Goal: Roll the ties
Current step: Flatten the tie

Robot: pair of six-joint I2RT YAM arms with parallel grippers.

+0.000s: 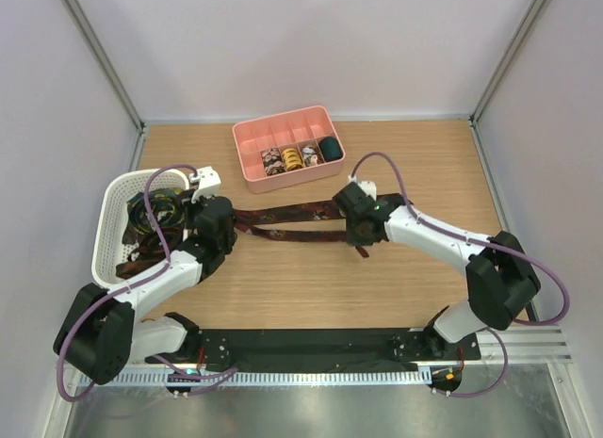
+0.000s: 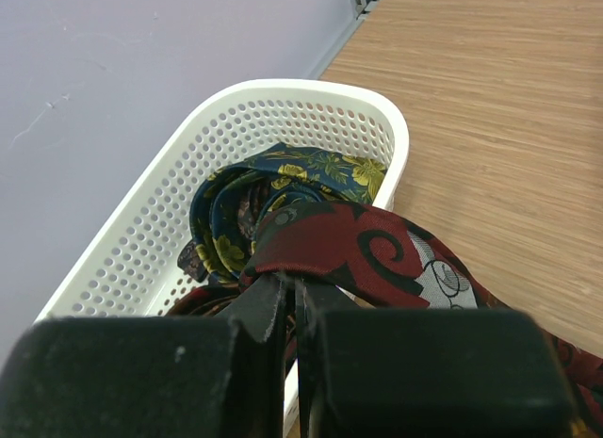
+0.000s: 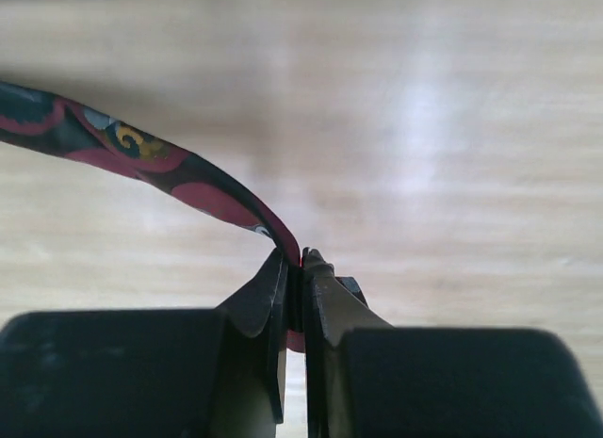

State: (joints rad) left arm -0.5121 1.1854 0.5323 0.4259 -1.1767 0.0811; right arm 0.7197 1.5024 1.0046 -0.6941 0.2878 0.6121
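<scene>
Clamps the left end of a red-print tie (image 1: 292,235) in the left gripper (image 2: 294,297), over the right side of the white basket (image 2: 311,104). Pinches its right end in the right gripper (image 3: 294,273), mid-table, on the near side of the pink tray (image 1: 280,118).

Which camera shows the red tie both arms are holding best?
Top external: only there the red tie shows stretched between the left gripper and right gripper. Left wrist shows only its printed end over the basket; right wrist, a short pinched strip.
</scene>
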